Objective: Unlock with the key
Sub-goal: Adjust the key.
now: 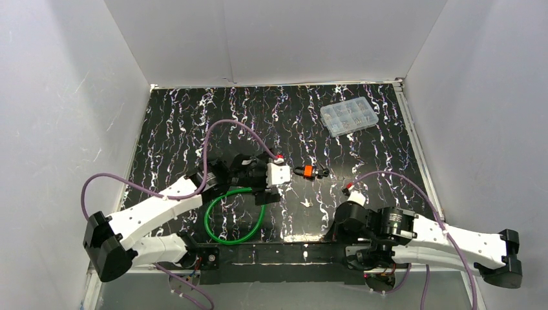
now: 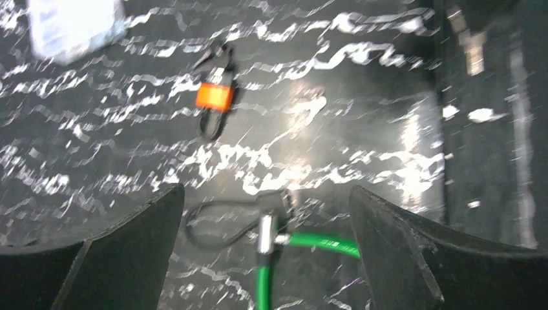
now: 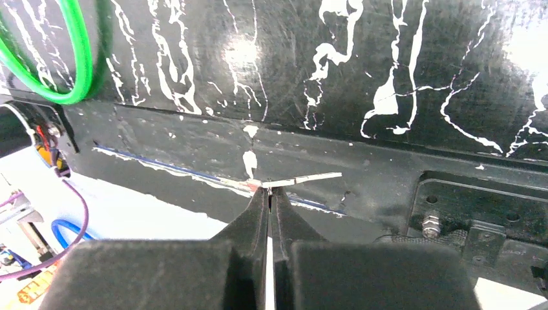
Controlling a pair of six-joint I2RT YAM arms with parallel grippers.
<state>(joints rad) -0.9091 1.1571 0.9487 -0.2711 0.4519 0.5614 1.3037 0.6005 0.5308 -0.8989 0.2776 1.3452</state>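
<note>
The right pincer (image 3: 268,192) is hanging low over the near edge of the desk (image 3: 388,77), its fingers pressed tight together with the key held at their tips. The left pincer (image 2: 265,194) is gaping wide and empty above a green cable loop (image 2: 262,284). Just beyond it the orange padlock (image 2: 214,97) is lying flat on the desk. At the far right a clear compartment box (image 1: 349,117) is sitting, its contents too small to make out.

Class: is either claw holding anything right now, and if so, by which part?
Left claw is open and empty. Right claw is shut; the key is gripped at its tips.
</note>
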